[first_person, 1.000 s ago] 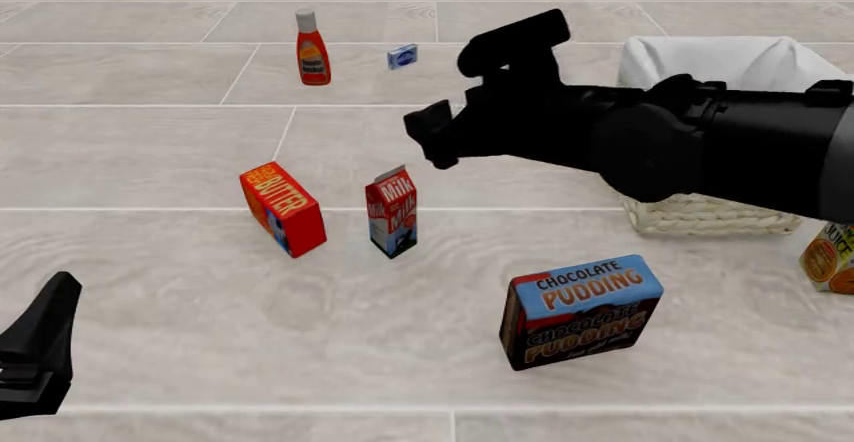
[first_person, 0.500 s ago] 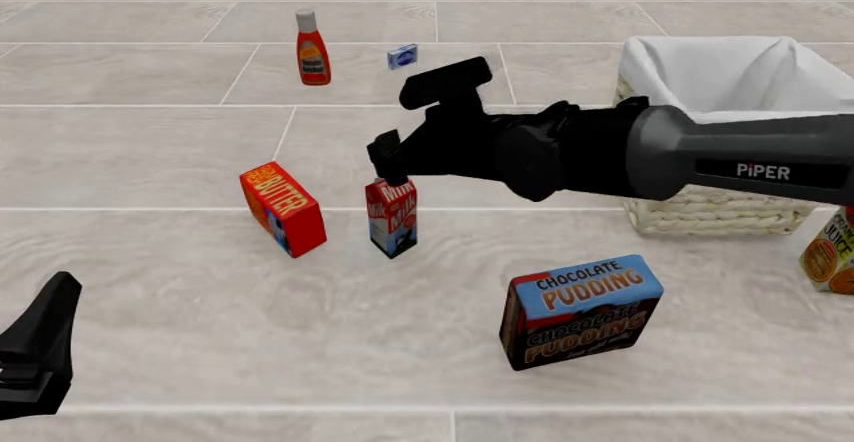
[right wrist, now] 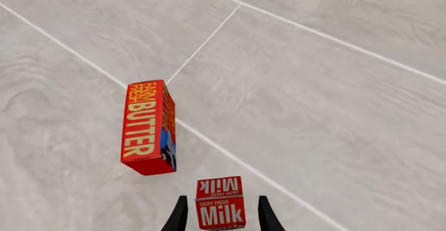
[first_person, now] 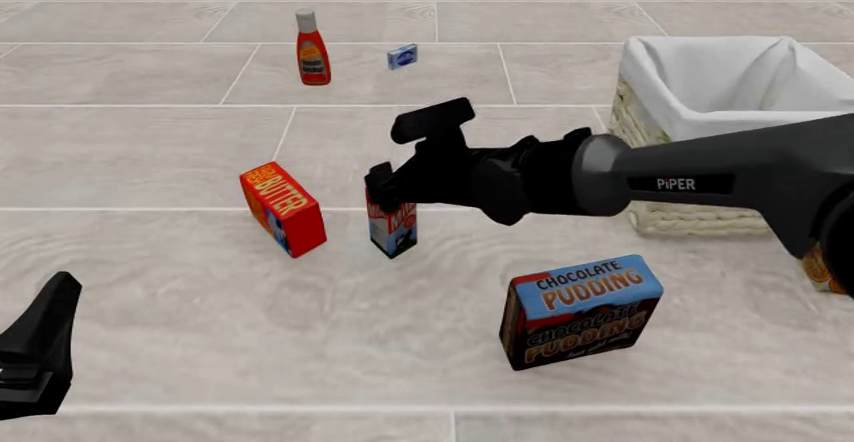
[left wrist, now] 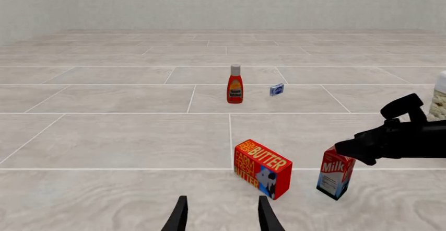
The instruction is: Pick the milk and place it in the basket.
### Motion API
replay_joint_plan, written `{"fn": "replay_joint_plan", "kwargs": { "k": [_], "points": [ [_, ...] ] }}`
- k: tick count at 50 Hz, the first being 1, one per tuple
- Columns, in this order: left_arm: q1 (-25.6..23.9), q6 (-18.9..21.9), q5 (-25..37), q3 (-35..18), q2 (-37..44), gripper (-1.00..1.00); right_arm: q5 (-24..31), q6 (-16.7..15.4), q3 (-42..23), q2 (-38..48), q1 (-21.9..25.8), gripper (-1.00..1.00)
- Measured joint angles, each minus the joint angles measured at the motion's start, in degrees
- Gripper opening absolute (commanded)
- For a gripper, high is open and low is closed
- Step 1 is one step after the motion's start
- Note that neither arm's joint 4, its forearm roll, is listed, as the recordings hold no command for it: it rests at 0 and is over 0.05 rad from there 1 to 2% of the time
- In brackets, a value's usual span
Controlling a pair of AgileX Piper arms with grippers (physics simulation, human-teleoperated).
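though half-hidden, seemingly upright red-white milk (first_person: 392, 230)

The milk (first_person: 392, 224) is a small gable-top carton, red and white above with a dark blue lower part, standing upright near the middle of the table. The basket (first_person: 701, 214), pale woven wicker with white cloth lining folded over its rim, sits well apart toward the table's right edge.
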Motion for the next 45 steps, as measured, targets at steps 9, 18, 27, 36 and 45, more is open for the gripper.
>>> {"fn": "replay_joint_plan", "kwargs": {
  "k": [9,18,27,36,45],
  "points": [
    [0.0,0.0,0.0,0.0,0.0,1.0,-0.73,0.85,-0.6,2.41,0.11,1.0],
    [0.0,0.0,0.0,0.0,0.0,1.0,-1.35,1.42,-1.06,4.4,0.13,1.0],
    [0.0,0.0,0.0,0.0,0.0,1.0,-1.99,1.95,-1.34,5.98,0.32,-1.0],
    [0.0,0.0,0.0,0.0,0.0,1.0,-2.02,1.5,-1.2,5.93,0.48,-1.0],
    [0.0,0.0,0.0,0.0,0.0,1.0,-1.42,0.1,-0.27,4.67,0.6,-1.0]
  ]
}}
